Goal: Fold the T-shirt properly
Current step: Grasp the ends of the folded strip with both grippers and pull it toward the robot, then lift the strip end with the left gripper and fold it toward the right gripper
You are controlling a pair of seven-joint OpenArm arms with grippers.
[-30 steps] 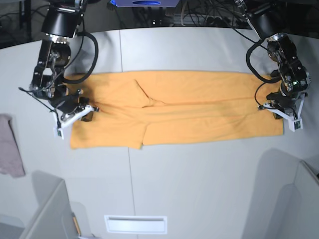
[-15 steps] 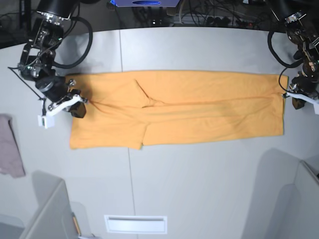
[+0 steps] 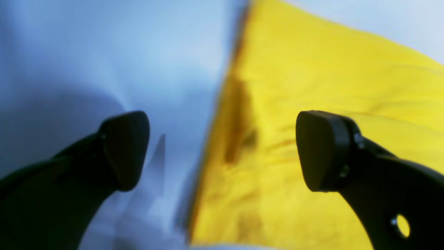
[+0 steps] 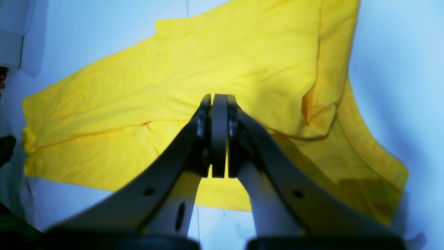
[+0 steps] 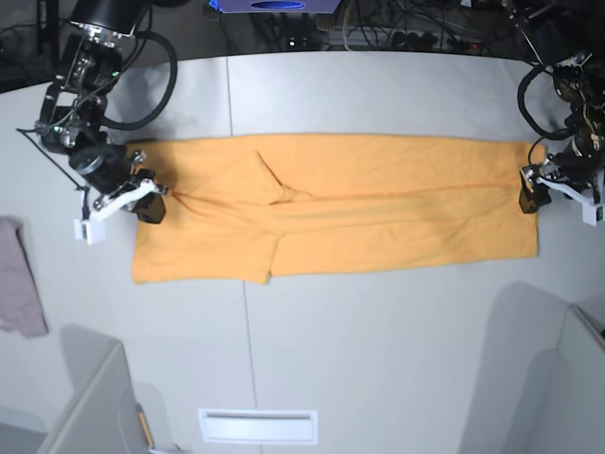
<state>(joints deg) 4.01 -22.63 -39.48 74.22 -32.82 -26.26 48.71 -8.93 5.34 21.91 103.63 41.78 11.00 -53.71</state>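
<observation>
The T-shirt lies flat across the table as a long orange-yellow strip, with a crease and a small tuck left of its middle. My left gripper hovers open at the strip's right end. In the left wrist view its fingers straddle the shirt's edge, one over cloth and one over bare table, holding nothing. My right gripper sits at the strip's left end. In the right wrist view it is shut above the shirt, with no cloth seen between its jaws.
A small pinkish cloth hangs at the table's left edge. Grey partitions stand at the bottom left and bottom right. A white slot is near the front edge. Cables run behind the table.
The left arm pulled outward off the shirt's right end, and the right arm rose a little. The left gripper has since opened wide at the right end. The shirt has not moved.
</observation>
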